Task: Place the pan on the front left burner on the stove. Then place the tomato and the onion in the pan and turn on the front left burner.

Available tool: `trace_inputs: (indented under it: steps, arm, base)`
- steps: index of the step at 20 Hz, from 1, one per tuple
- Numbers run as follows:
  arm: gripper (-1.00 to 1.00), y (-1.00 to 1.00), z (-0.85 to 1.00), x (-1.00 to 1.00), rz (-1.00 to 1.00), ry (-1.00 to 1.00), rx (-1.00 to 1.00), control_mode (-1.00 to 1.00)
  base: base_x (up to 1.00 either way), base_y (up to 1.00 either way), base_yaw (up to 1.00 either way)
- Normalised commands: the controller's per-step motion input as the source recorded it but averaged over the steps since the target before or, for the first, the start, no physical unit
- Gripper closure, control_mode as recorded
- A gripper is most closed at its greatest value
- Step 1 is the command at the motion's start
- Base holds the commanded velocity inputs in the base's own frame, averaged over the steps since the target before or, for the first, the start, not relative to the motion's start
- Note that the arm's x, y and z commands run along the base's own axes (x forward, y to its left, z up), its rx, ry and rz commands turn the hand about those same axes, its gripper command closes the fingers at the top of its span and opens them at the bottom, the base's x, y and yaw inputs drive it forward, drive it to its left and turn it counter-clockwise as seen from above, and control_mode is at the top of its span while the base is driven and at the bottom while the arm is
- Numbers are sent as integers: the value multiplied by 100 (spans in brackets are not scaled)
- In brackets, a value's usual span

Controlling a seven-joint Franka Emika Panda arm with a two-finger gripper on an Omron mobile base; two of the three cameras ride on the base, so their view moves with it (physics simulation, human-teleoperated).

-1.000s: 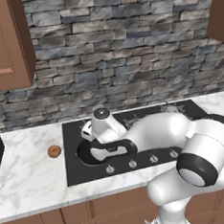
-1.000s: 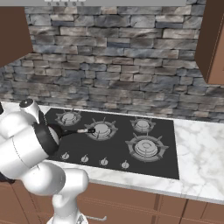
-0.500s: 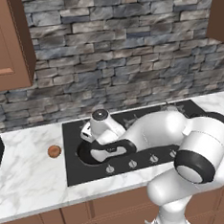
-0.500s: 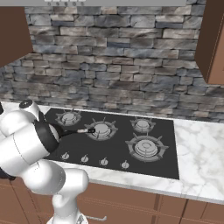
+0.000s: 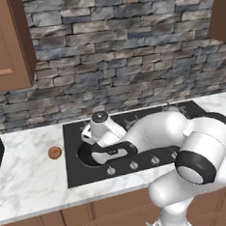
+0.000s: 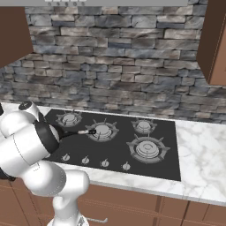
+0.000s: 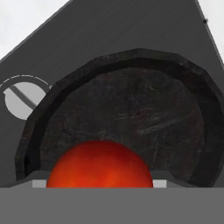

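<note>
Red tomato point(image 7: 99, 165) sits between jaws of gripper point(image 7: 99, 183), gripped above black pan point(image 7: 131, 113) on stove point(image 5: 73, 162); onion point(image 5: 54, 152) on counter, left; arm shifted slightly since earlier frame

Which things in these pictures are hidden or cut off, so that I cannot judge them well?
- Tomato: hand view, its lower part is cut off at the bottom edge; whether it rests in the pan is unclear.
- End effector: fingertips hidden beside the tomato, so its grip is unclear.
- Front left burner: left base view, covered by the pan and the arm.
- Onion: too small for detail.
</note>
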Motion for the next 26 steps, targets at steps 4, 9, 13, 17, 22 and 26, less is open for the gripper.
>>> trace_inputs:
  steps: [4, 9, 13, 17, 22, 26]
  arm:
    - [-100, 2, 0, 0, 0, 0, -1, -100]
    - [-100, 0, 0, 0, 0, -1, 0, -100]
    - [-100, 0, 30, -4, 0, -2, 0, -100]
    - [-100, 0, 77, -23, 0, -3, 0, -100]
    - [-100, 1, 70, -19, 0, -3, 0, -100]
    - [-100, 20, 46, -7, 0, 0, 0, -100]
  base:
    - [0, 0, 0]
    - [0, 0, 0]
    - [0, 0, 0]
    - [0, 0, 0]
    - [0, 0, 0]
    - [0, 0, 0]
